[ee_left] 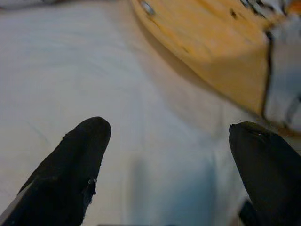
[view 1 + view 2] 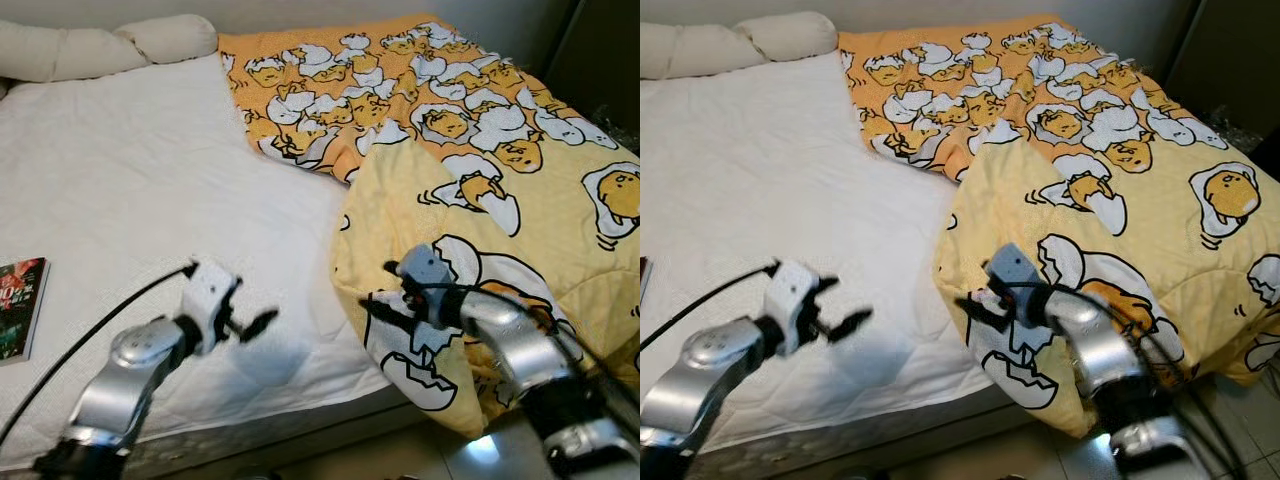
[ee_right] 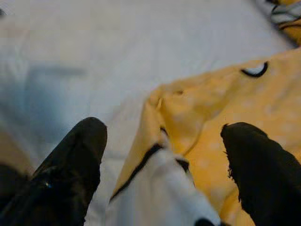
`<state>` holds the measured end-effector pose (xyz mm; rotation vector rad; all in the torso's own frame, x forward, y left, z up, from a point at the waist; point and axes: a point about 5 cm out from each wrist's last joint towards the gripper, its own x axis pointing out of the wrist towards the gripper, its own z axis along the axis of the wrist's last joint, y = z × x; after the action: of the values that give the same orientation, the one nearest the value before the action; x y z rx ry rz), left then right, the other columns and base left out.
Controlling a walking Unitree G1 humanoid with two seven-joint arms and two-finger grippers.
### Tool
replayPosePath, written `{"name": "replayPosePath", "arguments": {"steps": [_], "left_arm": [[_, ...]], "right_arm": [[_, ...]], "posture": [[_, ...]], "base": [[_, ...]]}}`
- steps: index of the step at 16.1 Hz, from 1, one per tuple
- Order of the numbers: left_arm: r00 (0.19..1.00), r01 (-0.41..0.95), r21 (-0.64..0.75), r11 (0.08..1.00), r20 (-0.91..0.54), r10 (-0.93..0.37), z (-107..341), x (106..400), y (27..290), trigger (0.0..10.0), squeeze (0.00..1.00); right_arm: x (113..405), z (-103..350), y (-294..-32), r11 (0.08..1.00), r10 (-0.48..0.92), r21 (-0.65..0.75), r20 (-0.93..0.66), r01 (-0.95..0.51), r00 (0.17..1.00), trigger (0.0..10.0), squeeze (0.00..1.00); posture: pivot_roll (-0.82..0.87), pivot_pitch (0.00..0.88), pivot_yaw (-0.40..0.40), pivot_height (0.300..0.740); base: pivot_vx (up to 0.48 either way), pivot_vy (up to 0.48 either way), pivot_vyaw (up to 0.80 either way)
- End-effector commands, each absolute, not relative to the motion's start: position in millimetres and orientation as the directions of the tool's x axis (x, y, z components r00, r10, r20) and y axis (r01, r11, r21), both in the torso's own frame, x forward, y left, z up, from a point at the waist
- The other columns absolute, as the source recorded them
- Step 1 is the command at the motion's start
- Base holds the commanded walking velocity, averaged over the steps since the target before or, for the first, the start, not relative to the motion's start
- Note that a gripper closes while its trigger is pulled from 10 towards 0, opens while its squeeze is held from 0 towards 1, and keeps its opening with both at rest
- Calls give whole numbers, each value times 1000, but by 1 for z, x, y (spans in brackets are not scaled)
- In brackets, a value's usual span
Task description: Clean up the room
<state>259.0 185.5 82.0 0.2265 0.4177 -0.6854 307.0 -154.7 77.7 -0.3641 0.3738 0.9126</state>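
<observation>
Over the foot of the bed (image 2: 120, 180), the right claw (image 2: 385, 305) hangs with fingers apart, straddling the folded edge of the yellow egg-print blanket (image 2: 480, 150), which lies heaped across the bed's right half. The left claw (image 2: 250, 325), also spread, hovers above bare white sheet, farther from that edge.

A bed (image 2: 150, 190) covered in a white quilted sheet occupies most of the room, with pale pillows (image 2: 100, 45) lined along its head against a light wall (image 2: 300, 12). A glossy tiled floor (image 2: 480, 452) reflects light at the bed's foot.
</observation>
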Motion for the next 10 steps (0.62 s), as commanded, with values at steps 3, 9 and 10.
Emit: {"name": "replayPosePath", "arguments": {"steps": [3, 9, 10], "left_arm": [[590, 764, 49, 643, -454, -667, 90, 250, 183, 10000, 0], [427, 855, -43, 516, -504, -750, 93, 230, 185, 10000, 0], [428, 855, -43, 517, -506, -749, 92, 230, 185, 10000, 0]], "right_arm": [[316, 69, -159, 498, 612, -233, -588, -835, 529, 10000, 1000], [319, 49, -160, 496, 571, -175, -672, -851, 471, 1765, 0], [319, 49, -160, 497, 575, -176, -667, -850, 474, 549, 0]], "posture": [[89, 0, 59, 740], [99, 0, 56, 740], [98, 0, 57, 740]], "base": [[0, 0, 0], [0, 0, 0], [0, 0, 0]]}}
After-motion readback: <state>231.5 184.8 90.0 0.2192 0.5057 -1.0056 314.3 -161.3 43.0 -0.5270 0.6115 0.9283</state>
